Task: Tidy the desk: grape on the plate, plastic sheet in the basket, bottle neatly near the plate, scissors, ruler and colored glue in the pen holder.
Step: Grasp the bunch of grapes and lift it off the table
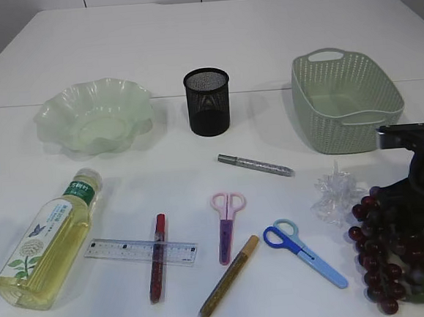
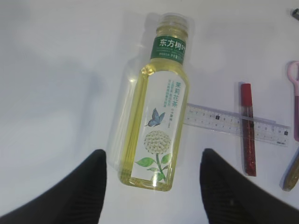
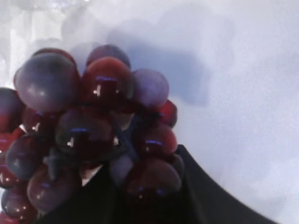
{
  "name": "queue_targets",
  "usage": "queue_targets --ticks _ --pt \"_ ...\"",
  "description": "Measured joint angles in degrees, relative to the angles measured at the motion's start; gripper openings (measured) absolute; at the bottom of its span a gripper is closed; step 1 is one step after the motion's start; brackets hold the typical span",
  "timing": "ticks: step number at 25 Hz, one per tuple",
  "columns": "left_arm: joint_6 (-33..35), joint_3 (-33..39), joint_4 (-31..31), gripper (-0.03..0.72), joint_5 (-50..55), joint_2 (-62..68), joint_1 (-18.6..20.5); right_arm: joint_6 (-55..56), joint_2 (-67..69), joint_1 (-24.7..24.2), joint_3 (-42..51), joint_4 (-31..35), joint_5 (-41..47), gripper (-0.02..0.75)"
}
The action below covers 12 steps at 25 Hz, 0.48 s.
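Grapes (image 1: pixel 396 261) sit closest to me, a dark red-purple bunch at about 4 o'clock on the bench (image 1: pixel 276 36), with my right gripper (image 1: pixel 420 186) down on top of them. From the right wrist view the bunch (image 3: pixel 93 126) fills the left and lower part of the frame and a black finger (image 3: pixel 205 196) presses against its lower berries; I cannot tell whether the fingers have truly clamped it. Just beside the bunch, toward 3 o'clock, lies the crumpled clear plastic sheet (image 1: pixel 336 193).

My left gripper (image 2: pixel 152 186) hangs over the bottle (image 2: pixel 159 116), fingers (image 2: pixel 74 191) spread wide on either side of its base and touching nothing. That bottle (image 1: pixel 49 241) lies on its side at 8 o'clock.

At 6 o'clock I see the ruler (image 1: pixel 140 251) with a red glue pen (image 1: pixel 157 258) lying across it, pink scissors (image 1: pixel 227 223), a gold glue pen (image 1: pixel 229 277) and blue scissors (image 1: pixel 304 252). A silver glue pen (image 1: pixel 255 165) lies near the centre. The green plate (image 1: pixel 95 115) sits at 10 o'clock, the black mesh pen holder (image 1: pixel 207 101) at 12, the basket (image 1: pixel 345 101) at 2.
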Motion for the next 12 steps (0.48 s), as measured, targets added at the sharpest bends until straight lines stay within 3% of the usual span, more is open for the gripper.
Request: queue_targets --ticks 12 --pt "0.0 0.0 0.0 0.459 0.1 0.0 0.0 0.0 -7.5 0.0 0.0 -0.6 6.2 0.165"
